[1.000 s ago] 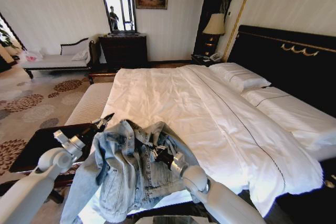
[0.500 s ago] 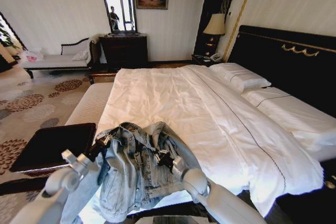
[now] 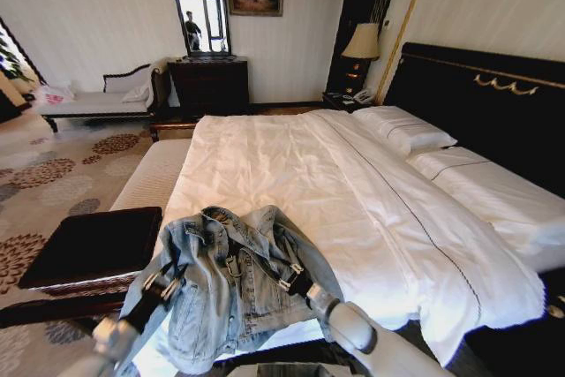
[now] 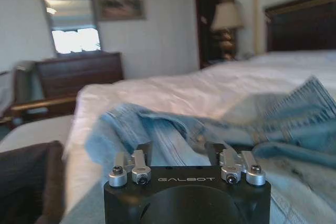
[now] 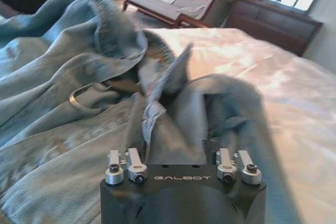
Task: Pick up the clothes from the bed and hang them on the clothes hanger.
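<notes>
Head view: a light-blue washed denim jacket [image 3: 231,284] is lying crumpled on the near corner of the wide white-sheeted bed [image 3: 353,192] with a tall black headboard, its lower hem spilling over the bed's near edge. A thin black hanger with a silver hook [image 3: 237,258] is showing among the folds at the jacket's collar. The left gripper [image 3: 168,275] is sitting low on the left, at the jacket's left sleeve and touching the cloth; jaw state cannot be told from here. The right gripper [image 3: 294,282] is sitting at the jacket's right side, fingertips open over the denim. A dark brown padded bench [image 3: 88,245] is standing just beside the bed on the left, and a dark wood dresser with a mirror [image 3: 207,81] is standing against the far wall.

Left wrist view: the left gripper [image 4: 184,156] is facing the denim jacket [image 4: 220,129]; its fingers are standing well apart, with jacket cloth lying between and beyond them, not clamped. The white bed [image 4: 173,85] is stretching behind.

Right wrist view: the right gripper [image 5: 176,153] is showing its fingers spread wide, with a raised fold of the denim jacket [image 5: 79,93] standing in the gap; whether it is gripping the fold cannot be told. The silver hook [image 5: 89,92] is lying on the denim ahead of it.
</notes>
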`<state>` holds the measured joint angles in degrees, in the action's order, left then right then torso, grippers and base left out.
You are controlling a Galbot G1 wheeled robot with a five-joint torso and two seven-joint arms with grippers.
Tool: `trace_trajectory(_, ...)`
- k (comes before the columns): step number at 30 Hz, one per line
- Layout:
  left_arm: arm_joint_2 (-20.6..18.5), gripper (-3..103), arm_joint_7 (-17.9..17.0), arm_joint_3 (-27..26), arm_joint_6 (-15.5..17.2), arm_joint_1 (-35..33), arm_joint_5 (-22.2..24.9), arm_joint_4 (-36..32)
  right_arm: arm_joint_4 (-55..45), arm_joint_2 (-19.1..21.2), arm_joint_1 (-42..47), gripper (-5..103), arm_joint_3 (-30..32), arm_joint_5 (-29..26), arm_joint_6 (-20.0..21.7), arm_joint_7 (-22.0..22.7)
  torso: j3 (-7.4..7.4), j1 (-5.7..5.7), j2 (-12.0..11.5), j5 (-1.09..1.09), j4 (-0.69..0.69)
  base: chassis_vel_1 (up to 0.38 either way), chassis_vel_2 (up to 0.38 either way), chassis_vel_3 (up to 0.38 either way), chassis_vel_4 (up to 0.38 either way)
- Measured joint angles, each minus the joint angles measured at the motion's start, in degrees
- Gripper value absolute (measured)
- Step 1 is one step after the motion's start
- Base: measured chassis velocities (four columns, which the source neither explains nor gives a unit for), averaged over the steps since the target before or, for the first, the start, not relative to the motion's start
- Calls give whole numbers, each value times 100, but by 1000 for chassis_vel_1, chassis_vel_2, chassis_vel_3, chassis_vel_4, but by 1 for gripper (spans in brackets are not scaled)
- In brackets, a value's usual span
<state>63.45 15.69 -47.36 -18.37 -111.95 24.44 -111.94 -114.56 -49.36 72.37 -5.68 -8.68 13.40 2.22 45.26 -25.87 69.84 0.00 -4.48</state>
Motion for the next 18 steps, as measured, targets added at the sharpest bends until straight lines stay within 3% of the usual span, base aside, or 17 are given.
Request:
trace_trajectory(1,114,66,-59,-46,-87,-96,96,-83,-201,59,112,66,163,-150,1,35,0,0,0,0,0,0,0,0,0)
trace_trajectory(3,165,66,-83,-62,-123,-138,142,-122,-299,74,169,72,240,-247,8,50,0,0,1,0,-1,0,0,0,0)
trace_trajectory(5,310,76,-147,-109,-308,-289,321,-253,-715,74,414,83,561,-689,73,108,1,0,0,2,0,0,0,0,0)
trace_trajectory(6,339,82,-173,-125,-344,-318,342,-257,-819,59,473,83,634,-775,81,117,1,0,0,2,-1,0,0,0,0)
trace_trajectory(8,440,92,-327,-215,-483,-367,300,-178,-1034,4,534,93,781,-873,86,153,0,0,0,1,-1,0,0,0,0)
trace_trajectory(10,502,97,-489,-285,-572,-399,201,-56,-1110,-22,496,97,827,-883,82,183,1,0,0,0,0,0,0,0,0)
trace_trajectory(14,638,100,-766,-388,-708,-480,39,184,-1116,-63,91,100,826,-763,76,192,1,0,0,0,1,0,0,0,0)
trace_trajectory(18,868,100,-874,-428,-1137,-643,-37,459,-756,-141,-1017,100,-5,-642,41,18,2,-1,-1,1,3,0,0,0,0)
